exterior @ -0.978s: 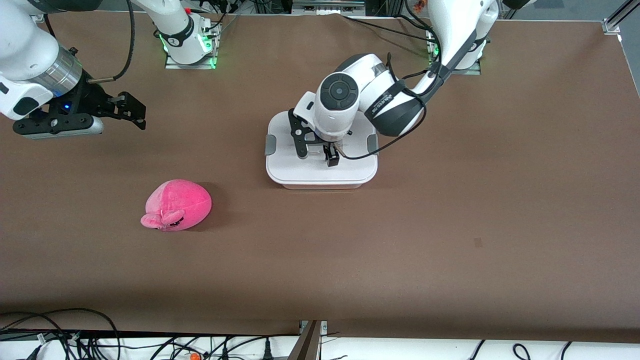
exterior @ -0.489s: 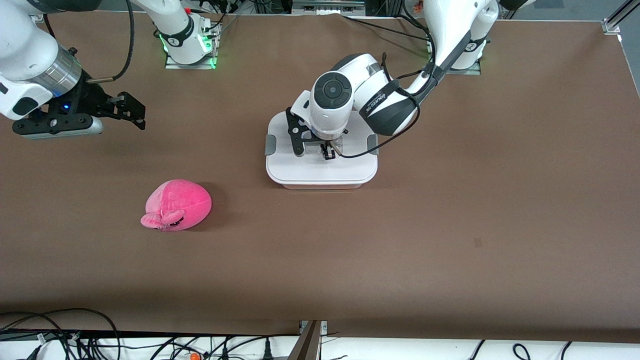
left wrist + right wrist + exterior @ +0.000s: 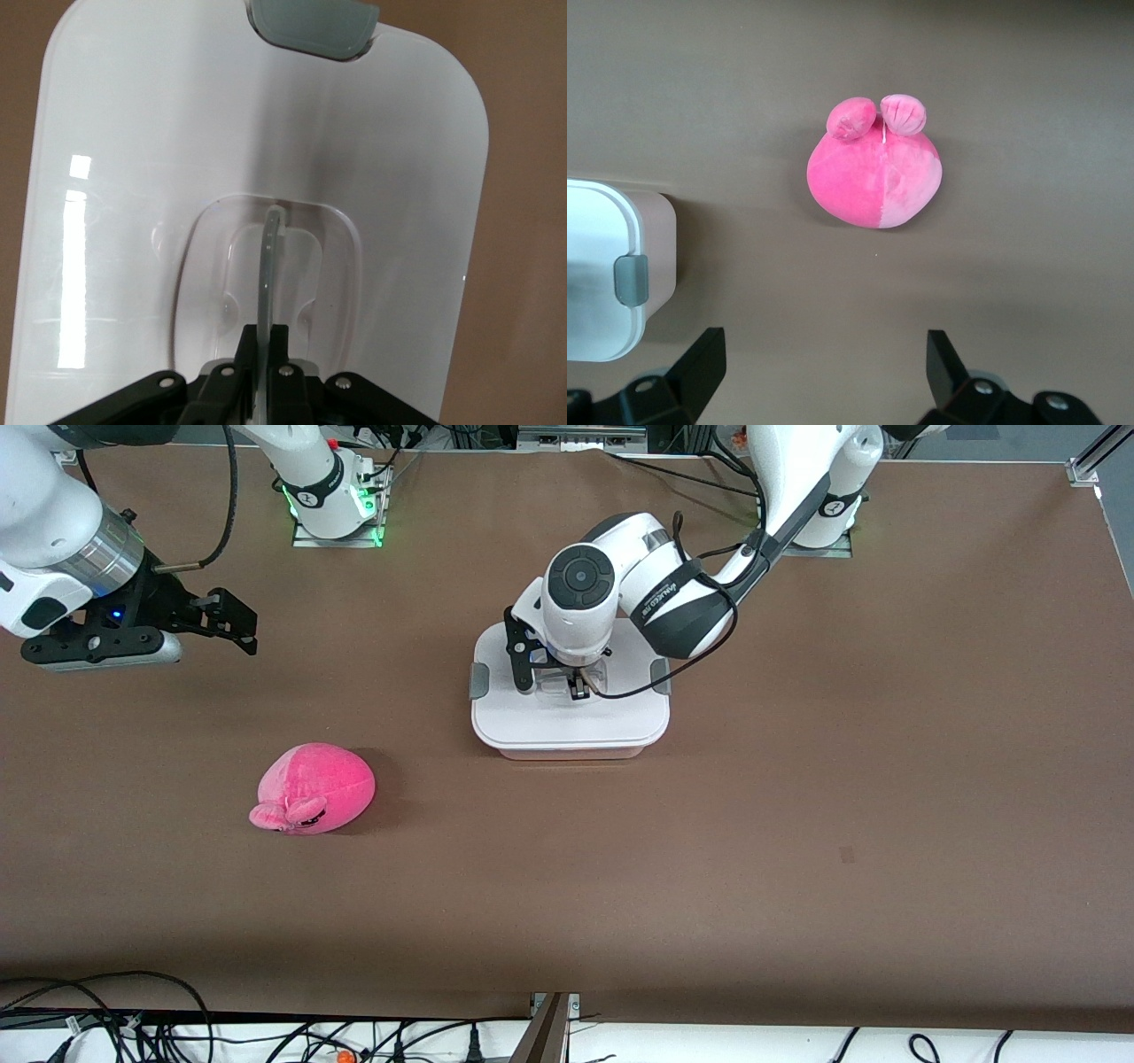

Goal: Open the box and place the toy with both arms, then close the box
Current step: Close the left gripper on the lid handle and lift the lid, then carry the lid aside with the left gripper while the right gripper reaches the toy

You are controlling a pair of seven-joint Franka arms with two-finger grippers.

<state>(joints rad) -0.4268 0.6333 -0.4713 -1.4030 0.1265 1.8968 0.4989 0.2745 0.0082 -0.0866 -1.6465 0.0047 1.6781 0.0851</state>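
The box stands mid-table, its white lid on, with a grey clip at each side. My left gripper is down on the lid, shut on the clear handle, which stands upright between the fingers. The pink plush toy lies on the table nearer the front camera, toward the right arm's end; it also shows in the right wrist view. My right gripper is open and empty, held high above the toy.
The brown table spreads wide around box and toy. Cables hang along the table's front edge. The arm bases stand along the edge farthest from the front camera.
My left gripper has lowered onto the lid and closed on the handle; the arm's wrist shifted toward the bases. The right arm, toy and box have not moved.
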